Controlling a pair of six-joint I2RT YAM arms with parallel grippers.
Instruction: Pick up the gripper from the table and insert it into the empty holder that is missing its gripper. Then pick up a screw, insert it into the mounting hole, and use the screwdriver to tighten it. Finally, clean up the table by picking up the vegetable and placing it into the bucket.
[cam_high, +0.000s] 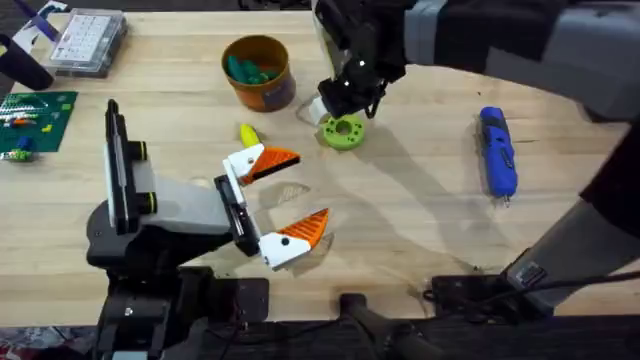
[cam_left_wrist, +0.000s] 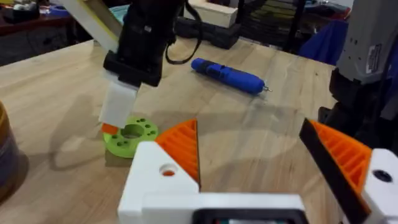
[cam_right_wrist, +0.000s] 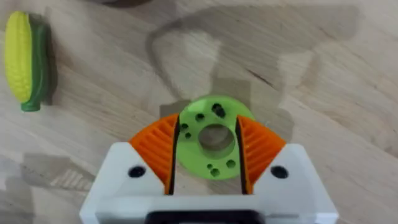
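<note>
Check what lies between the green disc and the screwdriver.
Nothing: overhead, bare table runs from the green disc, flanked by the right gripper, to the screwdriver.

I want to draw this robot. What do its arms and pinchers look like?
Each tool, left and right, has white fingers with orange ribbed pads and a small round hole in each finger. The left arm is black and grey with a yellow-green ring. The right arm is grey and black.
</note>
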